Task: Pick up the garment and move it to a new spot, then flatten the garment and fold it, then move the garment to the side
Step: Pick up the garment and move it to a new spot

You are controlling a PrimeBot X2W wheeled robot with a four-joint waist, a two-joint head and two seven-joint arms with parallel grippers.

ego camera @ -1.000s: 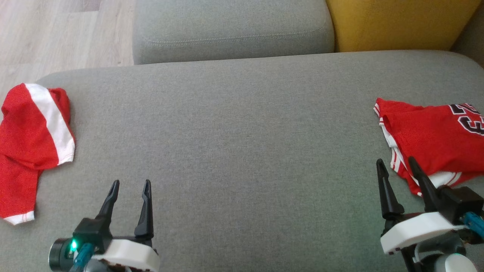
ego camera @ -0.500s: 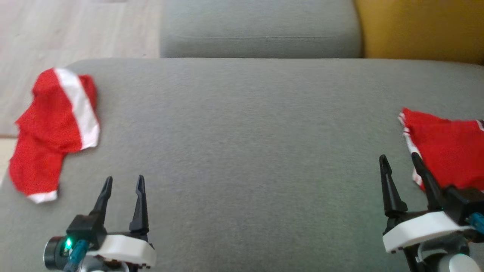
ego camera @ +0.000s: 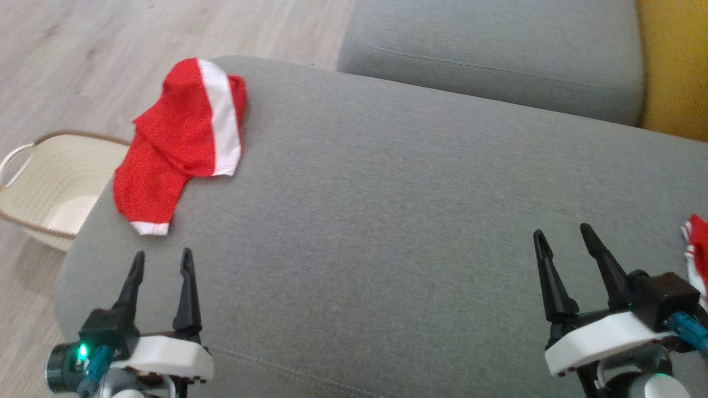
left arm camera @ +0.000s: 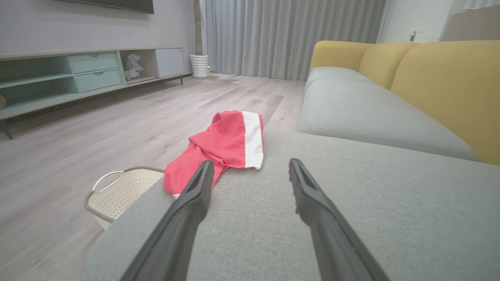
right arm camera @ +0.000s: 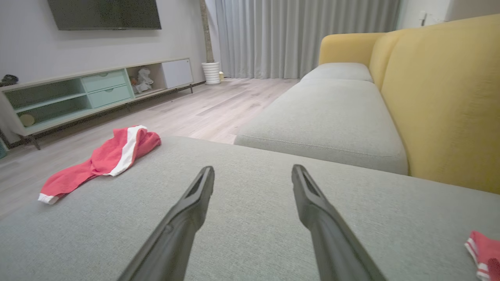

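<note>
A crumpled red garment (ego camera: 182,132) with a white stripe lies on the far left corner of the grey sofa seat (ego camera: 387,193), one end hanging over the edge. The left wrist view has this garment (left arm camera: 222,144) just ahead of the fingers; in the right wrist view the garment (right arm camera: 105,158) is far to the left. My left gripper (ego camera: 162,254) (left arm camera: 250,164) hovers open and empty a short way in front of it. My right gripper (ego camera: 561,232) (right arm camera: 253,168) is open and empty over the seat's right part. A second red, white-trimmed garment (ego camera: 698,249) (right arm camera: 482,249) peeks in at the right edge.
A cream perforated basket (ego camera: 66,135) (left arm camera: 125,187) stands on the wooden floor just left of the sofa's corner. A second grey seat cushion (ego camera: 487,61) and the yellow backrest (ego camera: 675,66) lie beyond. A low TV cabinet (left arm camera: 78,74) runs along the left wall.
The head camera has swung left: the striped garment now sits nearer the middle, the basket has come into view, and the right-hand garment has slid almost out. Both grippers stay open.
</note>
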